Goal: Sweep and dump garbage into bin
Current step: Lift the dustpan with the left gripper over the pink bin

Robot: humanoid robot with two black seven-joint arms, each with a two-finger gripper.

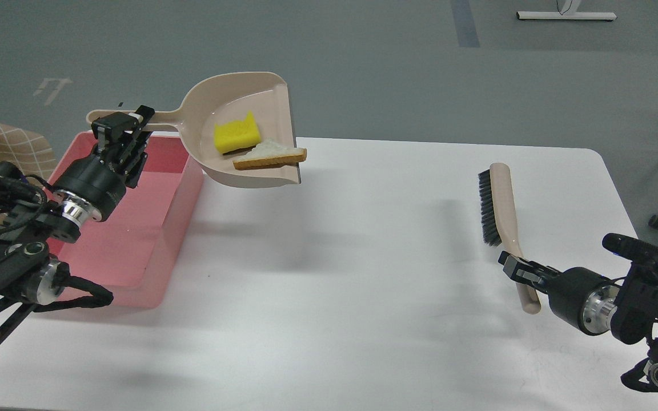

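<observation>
Left end effector (129, 134) grips loaded dustpan (249, 131) above bin (135, 251); right end effector (520, 271) clasps brush (503, 220)

Both arms are matte black with silver metal wrist rings; loose black cables loop along the left arm (32, 240).

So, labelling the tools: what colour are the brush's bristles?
Black, on the beige-handled brush; the head view shows it.

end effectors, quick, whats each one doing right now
Left end effector: closed on the dustpan handle, pan lifted with the garbage in it.
Right end effector: at the brush handle; grip cannot be told.
</observation>
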